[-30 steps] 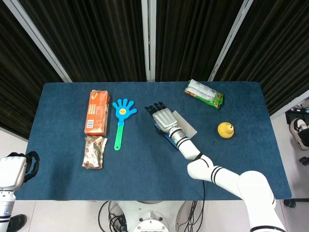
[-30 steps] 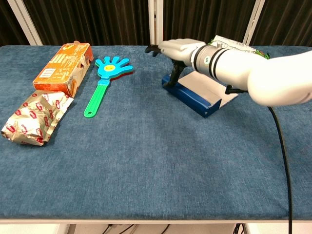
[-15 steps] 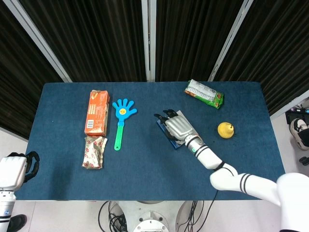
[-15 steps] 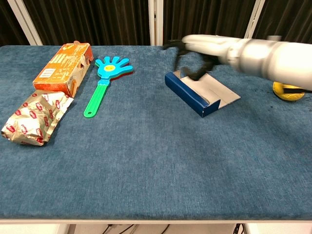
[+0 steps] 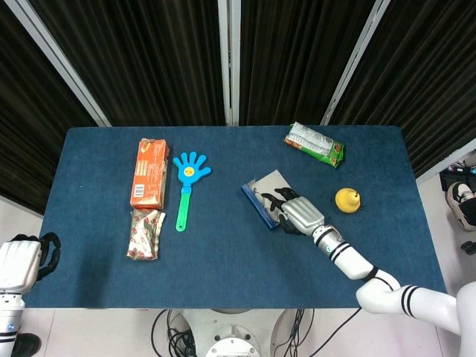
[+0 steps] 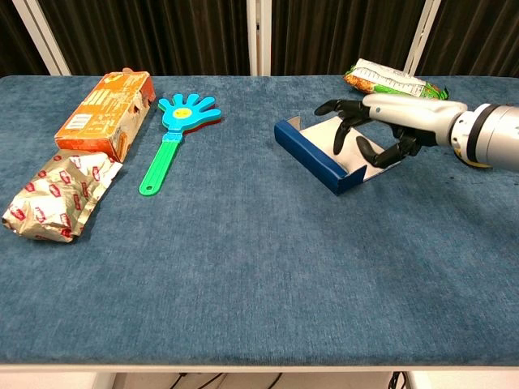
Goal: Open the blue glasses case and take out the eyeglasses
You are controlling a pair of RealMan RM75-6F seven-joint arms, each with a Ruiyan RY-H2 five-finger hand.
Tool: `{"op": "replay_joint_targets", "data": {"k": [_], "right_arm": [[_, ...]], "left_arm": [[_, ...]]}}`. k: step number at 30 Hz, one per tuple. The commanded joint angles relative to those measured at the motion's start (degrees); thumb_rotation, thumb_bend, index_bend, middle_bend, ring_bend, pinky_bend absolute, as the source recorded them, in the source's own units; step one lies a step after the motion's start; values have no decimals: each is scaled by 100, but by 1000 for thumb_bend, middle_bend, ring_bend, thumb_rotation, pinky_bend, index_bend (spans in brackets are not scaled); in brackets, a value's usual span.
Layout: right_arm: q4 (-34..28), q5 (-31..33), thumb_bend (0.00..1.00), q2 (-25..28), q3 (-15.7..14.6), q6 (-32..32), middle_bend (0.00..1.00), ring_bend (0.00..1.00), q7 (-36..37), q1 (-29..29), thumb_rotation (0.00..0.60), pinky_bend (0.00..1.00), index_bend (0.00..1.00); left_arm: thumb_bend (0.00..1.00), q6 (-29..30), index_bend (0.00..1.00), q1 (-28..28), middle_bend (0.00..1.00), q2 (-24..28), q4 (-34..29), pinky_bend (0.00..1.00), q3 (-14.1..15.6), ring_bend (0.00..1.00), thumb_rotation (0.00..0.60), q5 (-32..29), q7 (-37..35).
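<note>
1. Okay, my right hand (image 6: 381, 130) has swung off the far-left end of the blue glasses case (image 5: 262, 201) and now sits over its right side, fingers curled loosely downward and spread, holding nothing that I can make out.

2. A second ago that hand was up at the case's far corner; half a second ago it was crossing over the tray. Now its fingertips (image 6: 350, 138) hang just above the pale interior.

3. The case itself has stayed put in the middle of the table (image 5: 223, 253), lid already open, blue wall toward me, pale lining showing.

4. I can't pick out the eyeglasses in either view; the hand covers part of the interior, so they may be under my fingers, too small to tell.

5. My left hand (image 5: 22, 260) is parked off the table's left edge, fingers curled in, empty as far as I can judge.

6. What it means, as I read it: opening looks done, and I'm lining up for the reach-in. Next I'd want the fingers lowered into the tray and closed carefully on the frames.

7. The risk is nudging the light case sideways.
</note>
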Motion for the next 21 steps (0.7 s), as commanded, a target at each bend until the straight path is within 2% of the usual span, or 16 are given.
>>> {"op": "replay_joint_targets", "data": {"k": [1, 10, 14, 21], "right_arm": [[23, -47, 769, -46, -31, -8, 311, 0, 38, 13, 600, 0, 0], [46, -272, 778, -293, -29, 6, 280, 0, 173, 160, 600, 0, 0], [111, -237, 778, -501, 81, -87, 255, 0, 60, 331, 600, 0, 0], [392, 136, 778, -998, 452, -384, 224, 0, -355, 753, 600, 0, 0]], "left_arm": [[310, -3, 780, -1, 814, 1, 0, 511, 1, 664, 600, 0, -4], [310, -5, 780, -2, 814, 6, -1, 505, 2, 664, 600, 5, -10], [310, -1, 779, 0, 813, 6, -2, 499, 2, 664, 600, 5, -17], [311, -15, 779, -4, 813, 15, -5, 498, 3, 664, 600, 0, -37]]}}
